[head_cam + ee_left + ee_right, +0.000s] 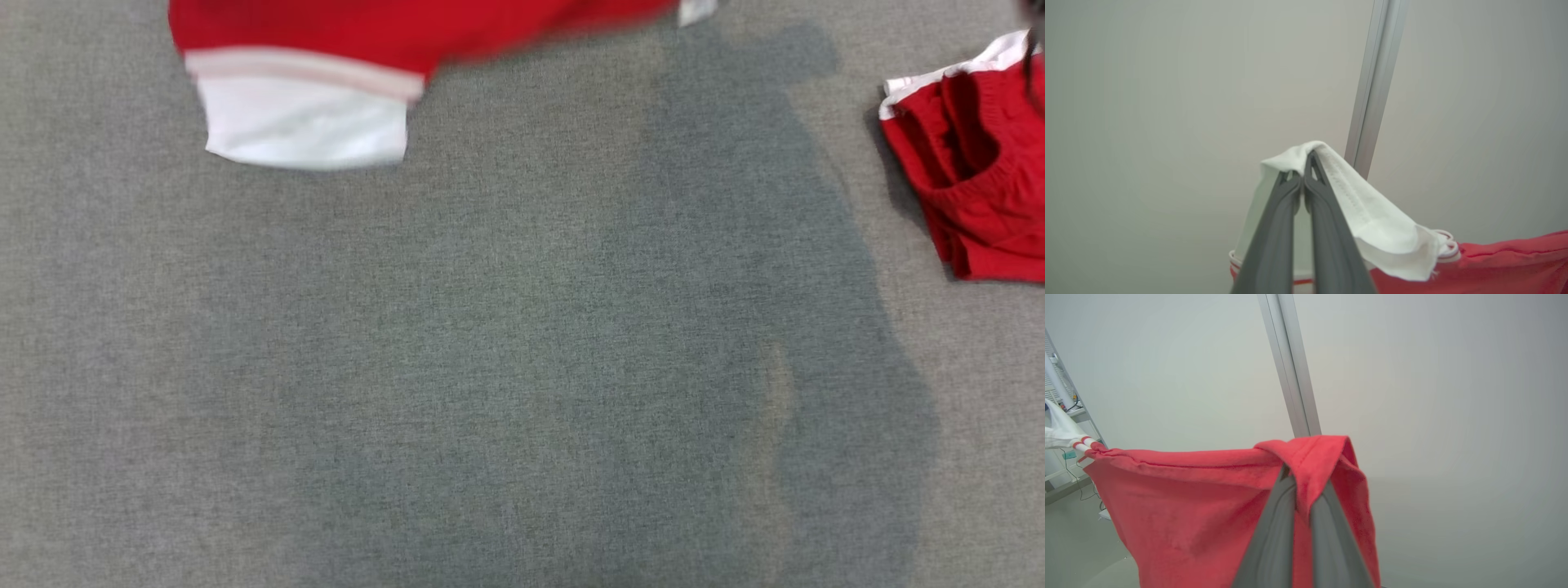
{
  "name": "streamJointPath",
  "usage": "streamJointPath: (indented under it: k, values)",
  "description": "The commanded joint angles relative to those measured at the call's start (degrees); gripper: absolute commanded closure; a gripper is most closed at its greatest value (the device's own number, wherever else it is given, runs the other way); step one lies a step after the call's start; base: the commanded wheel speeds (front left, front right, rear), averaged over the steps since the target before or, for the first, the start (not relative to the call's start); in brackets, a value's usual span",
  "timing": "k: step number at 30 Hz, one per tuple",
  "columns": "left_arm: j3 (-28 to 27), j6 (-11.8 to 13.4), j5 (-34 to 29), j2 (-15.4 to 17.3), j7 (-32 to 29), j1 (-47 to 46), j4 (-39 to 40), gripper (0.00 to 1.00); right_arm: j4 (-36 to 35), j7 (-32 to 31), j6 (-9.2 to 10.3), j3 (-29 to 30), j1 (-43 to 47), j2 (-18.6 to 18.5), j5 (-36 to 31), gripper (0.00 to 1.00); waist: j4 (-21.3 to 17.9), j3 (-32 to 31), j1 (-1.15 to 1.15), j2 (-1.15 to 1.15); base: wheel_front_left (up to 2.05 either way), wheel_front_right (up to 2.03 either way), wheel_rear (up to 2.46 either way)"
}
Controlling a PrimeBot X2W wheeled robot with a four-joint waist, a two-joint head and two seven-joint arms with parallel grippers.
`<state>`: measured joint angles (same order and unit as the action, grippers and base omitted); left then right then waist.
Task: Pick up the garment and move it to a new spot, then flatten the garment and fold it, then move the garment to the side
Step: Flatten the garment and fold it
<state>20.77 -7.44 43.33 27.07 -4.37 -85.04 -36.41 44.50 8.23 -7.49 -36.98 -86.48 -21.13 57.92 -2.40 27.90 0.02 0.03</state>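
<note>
Currently garment [1188,506] stretched between both: left gripper [1301,179] pinching white sleeve [1372,220], right gripper [1295,486] pinching red edge [1323,457]

Grey woven surface [490,367] below; pale wall [1167,102] behind a metal post [1376,81].

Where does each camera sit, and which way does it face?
Head view: on the head, facing down at grey surface, lifted garment, second red garment.
Left wrist view: on that wrist, along the left gripper, shut on the garment's white part, toward a metal post.
Right wrist view: same, along the right gripper, shut on red cloth.
Wrist views share garment, post.
</note>
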Motion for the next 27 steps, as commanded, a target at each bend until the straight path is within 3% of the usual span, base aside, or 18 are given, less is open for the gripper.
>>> streamJointPath:
  k: [1,8,15,21,25,27]
  values:
    - [0.01,-0.07,-0.6,-0.58,0.61,-2.59,-0.97,1.0,0.8,0.58,-0.01,-0.24,-2.1,-0.03,0.43,1.0,0.24,0.51,-0.02,-0.03,0.0,0.0,0.0]
    - [2.53,-0.07,-1.07,-3.65,3.3,-12.51,-7.69,1.0,4.13,3.01,-0.01,-1.85,-9.74,-0.73,3.29,1.0,0.99,1.22,-0.02,-0.03,0.0,0.0,0.0]
    - [10.6,-0.07,1.98,-2.98,3.7,-8.69,-8.42,1.0,5.25,2.66,-0.01,-6.83,-4.59,-2.38,6.23,1.0,2.33,-0.45,-0.02,-0.03,0.0,0.0,0.0]
    - [21.66,-0.06,7.66,2.01,-1.57,0.59,-2.89,1.0,2.35,-0.44,-0.01,-14.16,5.31,-5.16,9.66,1.0,3.31,-4.6,-0.02,-0.03,0.0,0.0,0.0]
    - [26.62,-0.06,14.59,5.75,-5.62,7.88,1.8,1.0,-0.36,-3.31,-0.01,-18.96,12.22,-7.13,12.94,1.0,3.6,-8.8,-0.02,-0.03,0.0,0.0,0.0]
    - [29.44,-0.06,18.88,7.61,-10.39,11.83,4.41,1.0,-3.1,-5.41,-0.01,-21.67,15.74,-8.06,14.84,1.0,3.6,-11.27,-0.02,-0.03,0.0,0.0,0.0]
